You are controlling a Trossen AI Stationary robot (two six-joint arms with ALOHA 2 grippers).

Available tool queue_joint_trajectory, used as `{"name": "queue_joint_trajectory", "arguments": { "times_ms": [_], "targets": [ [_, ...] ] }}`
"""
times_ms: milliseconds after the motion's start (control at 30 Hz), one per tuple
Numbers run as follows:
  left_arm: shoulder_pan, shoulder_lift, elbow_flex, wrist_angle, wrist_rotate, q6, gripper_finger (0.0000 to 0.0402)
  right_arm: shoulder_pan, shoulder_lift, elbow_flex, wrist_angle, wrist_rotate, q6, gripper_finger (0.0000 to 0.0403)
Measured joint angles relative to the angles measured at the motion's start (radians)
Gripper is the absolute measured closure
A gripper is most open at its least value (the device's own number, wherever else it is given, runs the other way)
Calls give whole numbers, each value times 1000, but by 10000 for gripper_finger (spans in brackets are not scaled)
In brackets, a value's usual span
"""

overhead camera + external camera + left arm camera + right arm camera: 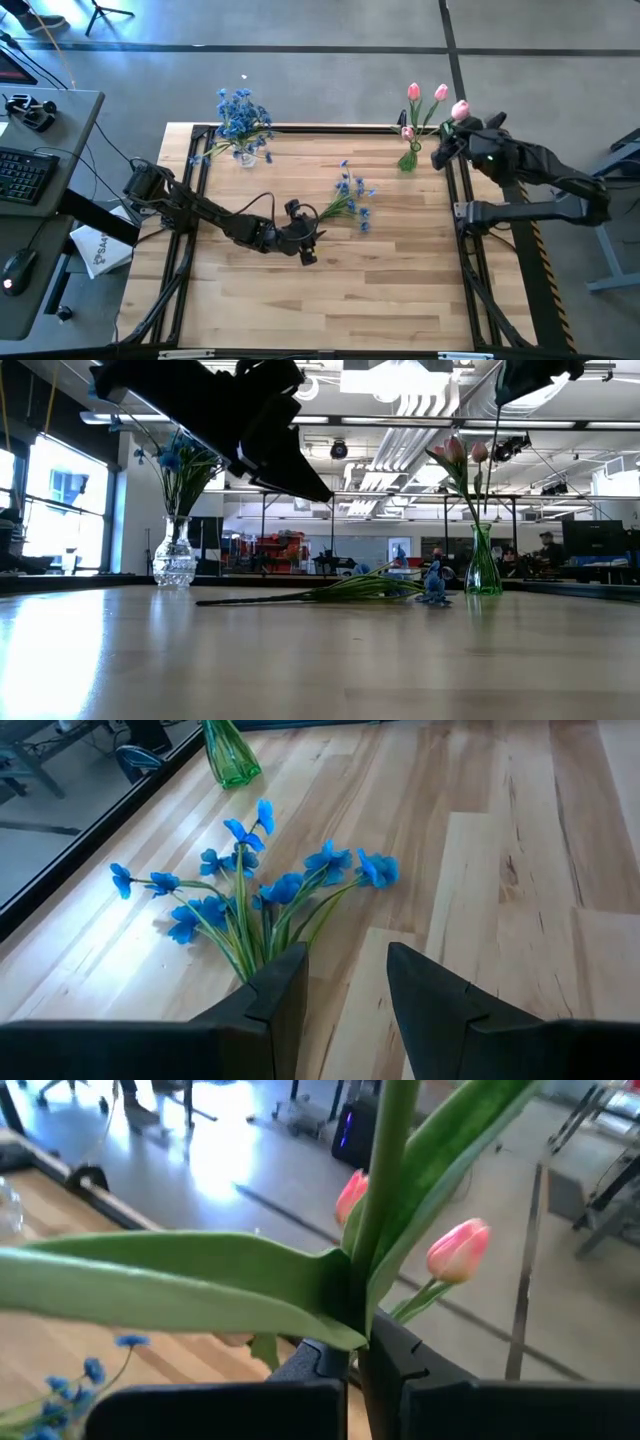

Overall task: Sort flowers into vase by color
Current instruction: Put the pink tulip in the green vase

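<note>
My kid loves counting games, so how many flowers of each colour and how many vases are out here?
Blue flower bunches: 2 (one in the clear vase, one lying on the table)
Pink tulips: 4, counted from above
Vases: 2
Total: 8

wooden table: blue flowers, vases

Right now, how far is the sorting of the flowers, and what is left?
Done: blue flowers stand in the clear vase, pink tulips in the green vase. In hand: the right gripper is shut on a tulip stem near the green vase. Left: a blue bunch lies on the table, with the left gripper open at its stems.
</note>
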Motion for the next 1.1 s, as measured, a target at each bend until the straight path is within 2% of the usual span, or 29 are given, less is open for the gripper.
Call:
{"name": "queue_joint_trajectory", "arguments": {
  "times_ms": [133, 233, 500, 800, 1100],
  "targets": [
    [0, 0, 0, 0, 0, 0, 273, -99, 44, 0, 3, -108, -32, 402],
    [0, 0, 0, 0, 0, 0, 273, -158, 76, -1, 31, -148, -68, 402],
    [0, 0, 0, 0, 0, -2, 273, -259, 120, -2, 85, -305, -120, 402],
    [0, 0, 0, -1, 25, -26, 273, -302, 117, -2, 62, -346, -107, 402],
    [0, 0, 0, 0, 25, -26, 273, -434, 146, -2, 35, -408, -101, 402]
  ]
}}
